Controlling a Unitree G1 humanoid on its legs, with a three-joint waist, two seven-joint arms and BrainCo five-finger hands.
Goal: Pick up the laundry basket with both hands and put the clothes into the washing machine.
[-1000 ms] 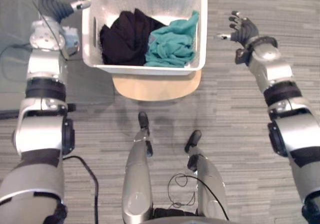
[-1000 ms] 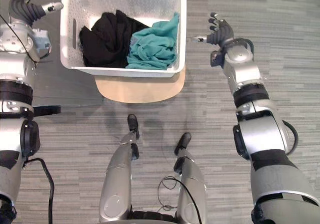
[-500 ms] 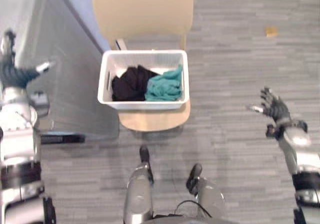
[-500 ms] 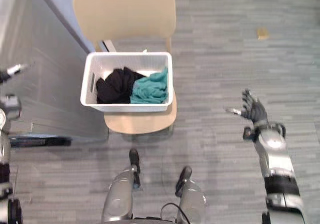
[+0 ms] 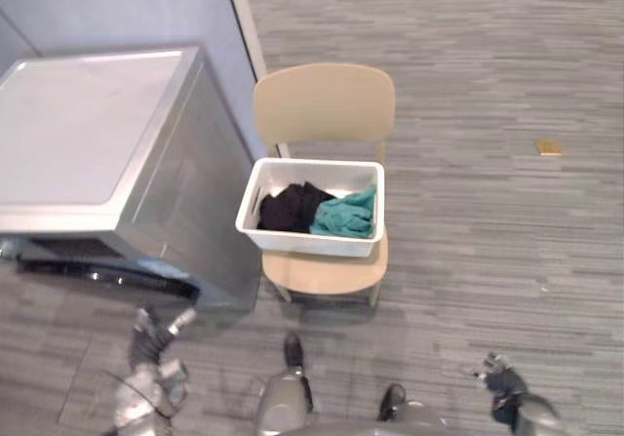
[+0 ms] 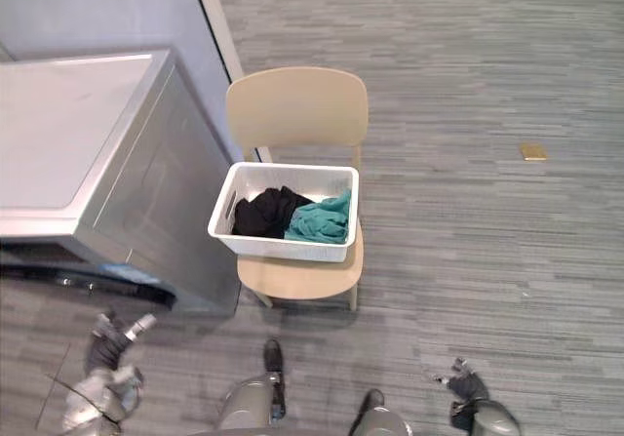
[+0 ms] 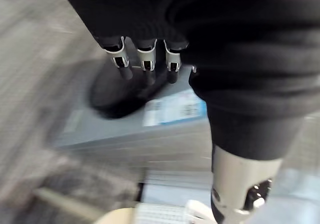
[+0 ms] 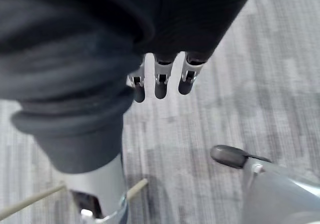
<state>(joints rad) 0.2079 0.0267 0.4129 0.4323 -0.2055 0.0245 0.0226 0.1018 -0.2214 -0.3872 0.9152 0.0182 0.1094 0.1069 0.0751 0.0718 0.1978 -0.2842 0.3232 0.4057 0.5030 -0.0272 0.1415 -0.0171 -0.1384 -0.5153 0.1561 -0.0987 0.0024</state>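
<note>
A: Eyes on the white perforated plastic laundry basket (image 5: 312, 244). It sits on the seat of the pale wooden chair (image 5: 325, 104), well apart from both hands.

B: And it's loaded. A bunched black garment (image 5: 288, 207) lies on the side nearer the machine, with a teal garment (image 5: 346, 217) touching it on the other side.

A: The big grey metal washing machine (image 5: 88, 134) stands just beside the chair, on the robot's left.

B: The left hand (image 5: 148, 346) is low over the grey striped floor (image 5: 487, 212), in front of the machine. Its wrist view shows the fingers (image 7: 146, 66) straight. It's released and carries nothing.

A: The right hand (image 5: 499, 377) is low on the opposite side, near the bottom edge of the head view. Its fingers (image 8: 160, 86) are straight too, relaxed over the floor, with nothing held.

B: One small tan scrap (image 5: 548, 146) lies on the floor, well off to the right of the chair.
</note>
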